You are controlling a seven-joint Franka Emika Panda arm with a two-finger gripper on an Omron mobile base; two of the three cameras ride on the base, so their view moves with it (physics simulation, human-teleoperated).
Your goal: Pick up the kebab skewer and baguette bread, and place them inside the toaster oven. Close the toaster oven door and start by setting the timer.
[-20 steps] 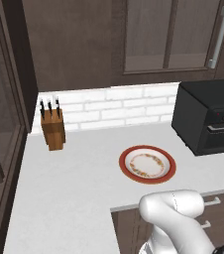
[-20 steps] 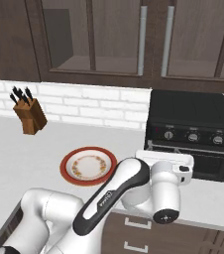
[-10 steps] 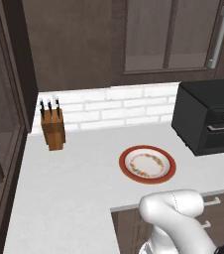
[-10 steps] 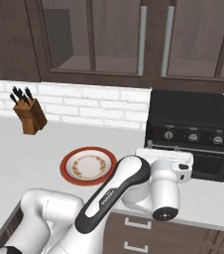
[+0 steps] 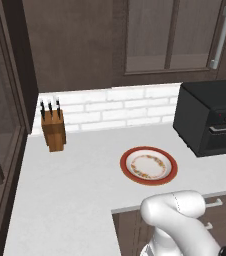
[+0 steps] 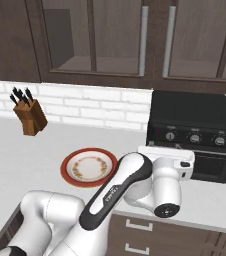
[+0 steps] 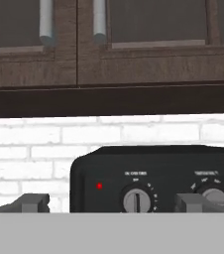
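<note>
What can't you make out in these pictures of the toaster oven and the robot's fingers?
- Toaster oven door: in the right base view the white hand covers its left part; the left base view's edge cuts it off.
- Gripper fingers: the hand view's bottom crops them.
- Dial lettering: too small.
- Oven contents: not visible.

One toaster oven (image 6: 192, 134) just ahead of the claw (image 7: 111, 203); three dials (image 6: 194, 138) on its front strip; one plate (image 6: 89, 167) and one knife block (image 6: 30, 117) left of the claw, on the counter (image 5: 75, 190).
</note>
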